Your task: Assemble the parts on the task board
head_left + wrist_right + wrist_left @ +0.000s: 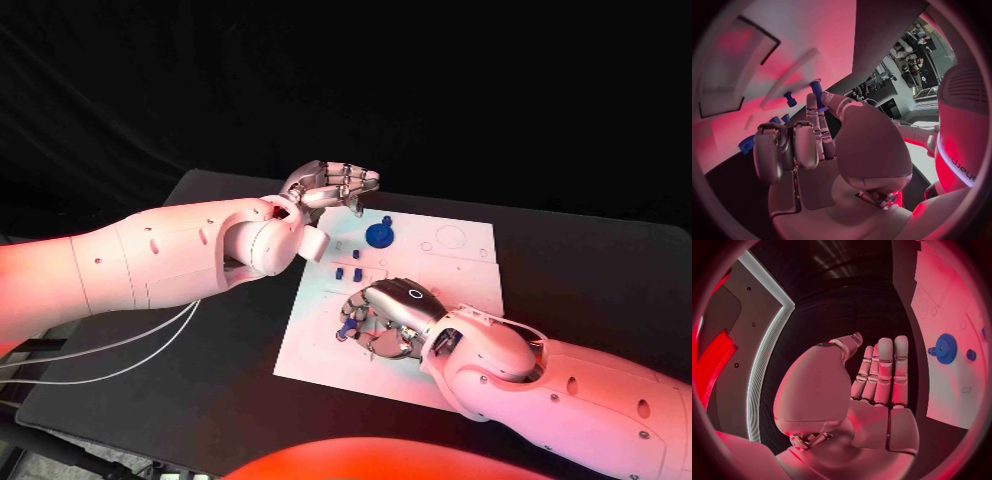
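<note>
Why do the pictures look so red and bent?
Head view: red light tints both arms, while the task board stays fairly white. Left wrist view: a fisheye lens curves the board's straight edge beside the blue gear. Right wrist view: pink glow washes over the right hand.

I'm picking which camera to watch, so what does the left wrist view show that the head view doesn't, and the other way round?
Left wrist view alone: the left hand's palm side, fingers straight and together, holding nothing. Head view alone: the right hand well above the task board. Both show the blue gear lying on the white board.
</note>
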### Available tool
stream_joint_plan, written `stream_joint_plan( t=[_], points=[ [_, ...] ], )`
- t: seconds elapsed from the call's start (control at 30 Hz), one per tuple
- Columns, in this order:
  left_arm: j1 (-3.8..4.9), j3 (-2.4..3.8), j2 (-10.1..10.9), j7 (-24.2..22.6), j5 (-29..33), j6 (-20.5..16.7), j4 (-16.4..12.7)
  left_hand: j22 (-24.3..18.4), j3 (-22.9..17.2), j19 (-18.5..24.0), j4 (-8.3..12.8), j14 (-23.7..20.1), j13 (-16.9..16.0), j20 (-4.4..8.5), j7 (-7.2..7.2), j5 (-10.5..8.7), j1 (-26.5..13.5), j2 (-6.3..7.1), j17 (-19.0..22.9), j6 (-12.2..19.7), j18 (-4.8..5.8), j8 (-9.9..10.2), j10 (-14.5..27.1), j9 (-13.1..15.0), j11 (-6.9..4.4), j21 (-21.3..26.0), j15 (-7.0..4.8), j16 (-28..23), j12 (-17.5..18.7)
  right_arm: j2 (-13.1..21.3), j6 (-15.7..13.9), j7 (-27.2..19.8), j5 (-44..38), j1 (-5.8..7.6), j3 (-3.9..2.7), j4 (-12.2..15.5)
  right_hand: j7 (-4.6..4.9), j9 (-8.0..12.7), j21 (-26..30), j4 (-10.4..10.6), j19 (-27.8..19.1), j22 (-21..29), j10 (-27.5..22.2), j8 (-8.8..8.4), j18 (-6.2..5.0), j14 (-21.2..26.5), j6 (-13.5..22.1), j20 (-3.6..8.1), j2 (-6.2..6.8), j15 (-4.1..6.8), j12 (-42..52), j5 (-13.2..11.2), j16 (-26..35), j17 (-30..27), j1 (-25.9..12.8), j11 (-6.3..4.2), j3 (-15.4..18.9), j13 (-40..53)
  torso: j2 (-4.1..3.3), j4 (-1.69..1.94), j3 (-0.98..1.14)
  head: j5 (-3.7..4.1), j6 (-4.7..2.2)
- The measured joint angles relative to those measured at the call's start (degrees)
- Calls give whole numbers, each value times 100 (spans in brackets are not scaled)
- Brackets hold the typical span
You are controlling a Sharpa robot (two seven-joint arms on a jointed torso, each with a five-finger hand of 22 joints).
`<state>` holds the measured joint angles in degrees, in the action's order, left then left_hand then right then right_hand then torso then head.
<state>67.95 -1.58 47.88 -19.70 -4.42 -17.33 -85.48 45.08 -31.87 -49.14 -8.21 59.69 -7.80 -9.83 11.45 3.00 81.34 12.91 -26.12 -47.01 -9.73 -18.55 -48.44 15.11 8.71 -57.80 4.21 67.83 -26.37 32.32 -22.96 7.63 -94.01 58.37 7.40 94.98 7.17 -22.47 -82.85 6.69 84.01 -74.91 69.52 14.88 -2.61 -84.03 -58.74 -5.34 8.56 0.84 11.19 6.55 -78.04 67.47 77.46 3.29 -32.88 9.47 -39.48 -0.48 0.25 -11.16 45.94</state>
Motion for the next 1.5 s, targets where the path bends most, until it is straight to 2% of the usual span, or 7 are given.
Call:
stream_joint_plan(
  t=[0.73, 0.77, 0.83, 0.93, 1.1, 1.5],
  points=[
    [0, -1, 18, 7, 0, 1, -12, -3, 0, 0, 0, -21, -1, 0, 0, 0, 0, 0, 7, 0, 0, -22, 21, 0, -21, 0, 21, 0, 1, -111, 145, 13, -34, -19, 25, -92, -10, -1, 4, -15, 0, -4, -2, 2, -1, 0, 11, 0, 31, 0, 1, 24, 0, -20, -31, 2, 16, 12, 2, 4, -2, -10, 27],
    [0, -1, 19, 8, 0, 1, -13, -5, 0, 0, 0, -21, -1, 0, 0, 0, 0, 0, 7, 0, 0, -23, 21, 0, -21, 0, 21, 0, 1, -116, 151, 15, -39, -19, 25, -94, -1, -2, 22, -15, 0, -4, -24, 9, 0, 0, 22, 0, 31, 0, 1, 24, 0, -26, -31, 24, 16, 14, 2, 4, -2, -10, 28],
    [0, -1, 21, 9, -1, 1, -15, -5, 0, 0, 0, -21, -1, 0, 0, 0, 0, 0, 7, 0, 0, -22, 21, 0, -21, 0, 21, 0, 1, -131, 171, 20, -53, -19, 27, -98, 104, -93, 52, -12, 0, -3, -105, 11, -1, -8, 180, 0, 108, -18, -54, 43, 0, -40, -108, 105, 19, 9, 2, 4, -4, -7, 28],
    [0, -1, 22, 10, -1, 1, -17, -5, 0, 0, 0, -21, -1, 0, 0, 0, 0, 0, 7, 0, 0, -22, 21, 0, -21, 0, 21, 0, 1, -153, 208, 32, -71, -24, 40, -104, 188, 1, 72, 43, 0, -3, -180, -236, 0, 10, 460, -26, 190, -74, -79, 57, 0, -57, -191, 169, 74, 4, 2, 4, -5, -2, 25],
    [0, -1, 22, 12, -1, 2, -18, -5, 0, 0, 0, -22, -1, 0, 0, 0, 0, 0, 7, 0, 0, -22, 21, 0, -21, 0, 21, 0, 1, -170, 264, 84, -110, -33, 48, -116, 140, 82, 72, 74, 0, -3, -207, -414, -1, 10, 693, -43, 268, -74, -83, -8, 0, -68, -269, 143, 123, 29, 4, 4, -5, 4, 26],
    [1, -1, 29, 20, -1, 6, -21, -4, 0, 0, 0, -21, -1, 0, 0, 0, 0, 0, 7, 0, -1, -22, 21, 0, -21, 0, 21, 0, 1, -93, 182, 183, -174, -49, 50, -3, 140, 125, 71, 73, 0, -2, -192, -516, -1, 10, 838, -43, 301, -74, -43, -67, 0, -77, -255, 94, 168, 77, 5, 2, 2, 8, 22]
  ],
)
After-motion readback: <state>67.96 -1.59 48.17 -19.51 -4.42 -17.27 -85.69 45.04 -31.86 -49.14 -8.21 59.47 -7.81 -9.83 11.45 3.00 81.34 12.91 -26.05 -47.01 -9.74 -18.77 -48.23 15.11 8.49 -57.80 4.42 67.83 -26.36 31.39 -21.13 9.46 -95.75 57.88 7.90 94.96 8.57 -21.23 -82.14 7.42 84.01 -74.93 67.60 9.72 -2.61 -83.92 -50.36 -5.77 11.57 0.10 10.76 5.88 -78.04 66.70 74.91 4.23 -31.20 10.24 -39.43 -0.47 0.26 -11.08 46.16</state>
